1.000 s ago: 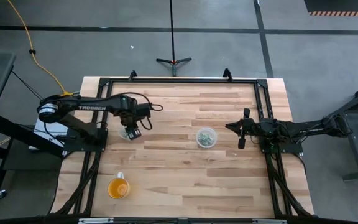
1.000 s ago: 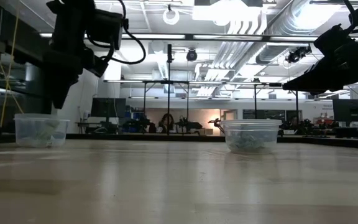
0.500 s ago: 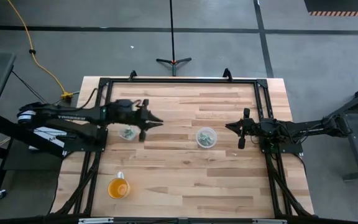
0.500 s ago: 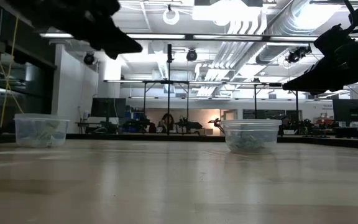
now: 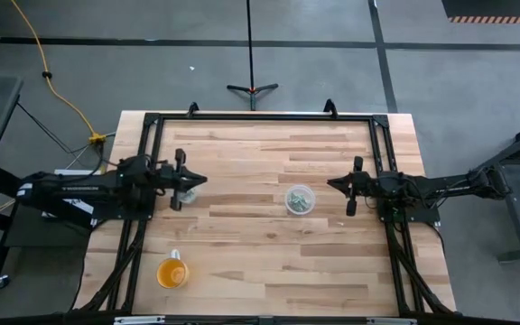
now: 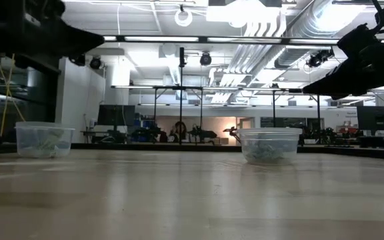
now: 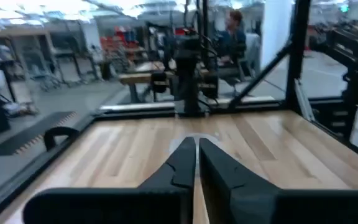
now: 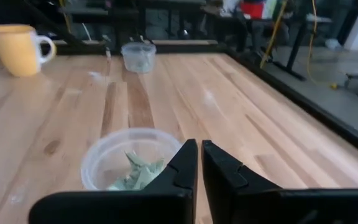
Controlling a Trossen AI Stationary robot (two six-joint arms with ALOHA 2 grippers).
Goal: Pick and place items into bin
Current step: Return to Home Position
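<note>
The left arm has drawn back off the left bin (image 5: 189, 192). High view: left end effector (image 5: 199, 181) beside it, right end effector (image 5: 332, 184) waiting near the right bin (image 5: 300, 199). Low view: scraps (image 6: 45, 141) lie in both bins. Wrist views: left slightly open, right closed, both empty. Homing, I judge; only settling remains.

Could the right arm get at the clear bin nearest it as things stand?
Probably yes: the right gripper, shut, points at that bin close ahead, with only bare table between them.
</note>
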